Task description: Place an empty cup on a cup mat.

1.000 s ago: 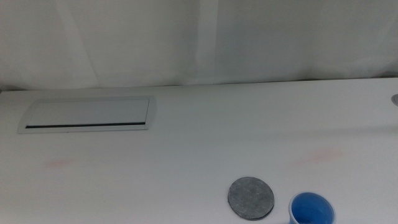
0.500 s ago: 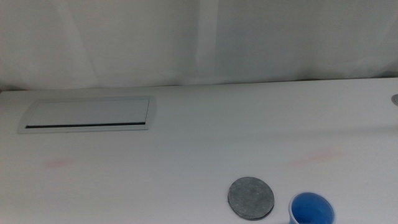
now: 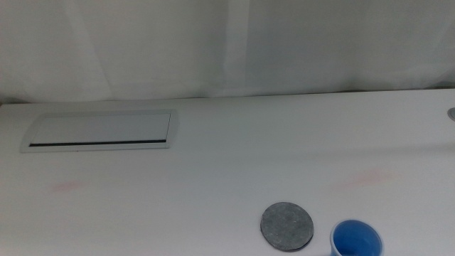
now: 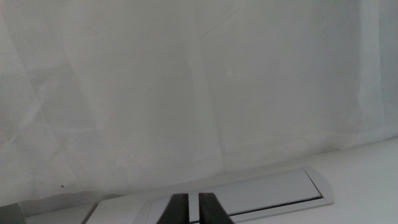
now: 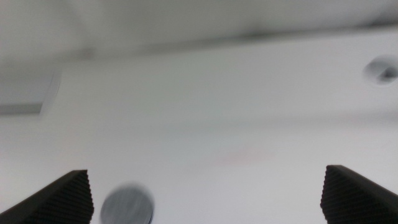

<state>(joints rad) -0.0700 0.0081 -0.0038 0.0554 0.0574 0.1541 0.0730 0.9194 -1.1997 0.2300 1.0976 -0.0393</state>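
The blue cup (image 3: 355,239) stands upright and empty at the table's near edge, partly cut off by the picture's bottom. Just to its left, a small gap away, the round grey cup mat (image 3: 286,226) lies flat with nothing on it. Neither arm shows in the middle view. In the blurred right wrist view my right gripper (image 5: 205,190) is open, its jaws wide apart above the table, with the cup mat (image 5: 127,206) ahead of it; the cup is out of that view. My left gripper (image 4: 194,210) is shut and holds nothing, facing the back curtain.
A flat grey panel with a dark slot (image 3: 99,131) is set into the table at the far left, and the same panel (image 4: 249,196) shows ahead of the left gripper. A small round fitting (image 3: 451,112) sits at the right edge. A white curtain closes the back.
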